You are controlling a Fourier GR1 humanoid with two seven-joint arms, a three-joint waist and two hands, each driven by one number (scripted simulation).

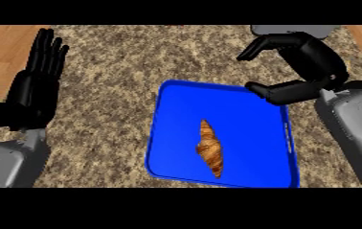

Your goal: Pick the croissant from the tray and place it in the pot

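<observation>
One object to move: the croissant (209,148), which lies flat on the blue tray (176,127), slightly below and left of the tray's centre, long axis running top to bottom of the head view.
Tray position: on the speckled stone counter (113,98), lower middle of the view.
Pot: partly visible as a grey rim (283,29) at the top edge, behind the right hand; the interior does not show.
Right hand: the right hand (311,65) hovers above the tray's upper right corner, fingers and thumb spread in a wide curve, holding nothing, well apart from the croissant.
Left hand: the left hand (39,79) rests at the left edge, fingers straight and pointing up, holding nothing.
Step in hand: judged as the approach; no grasp is made yet.
Next move calls for: bringing the right hand down and left over the croissant, aligning thumb and fingers across its narrow width, then closing round its middle.
Caution: the pastry tapers at both ends, so an off-centre grasp may let it pivot.
</observation>
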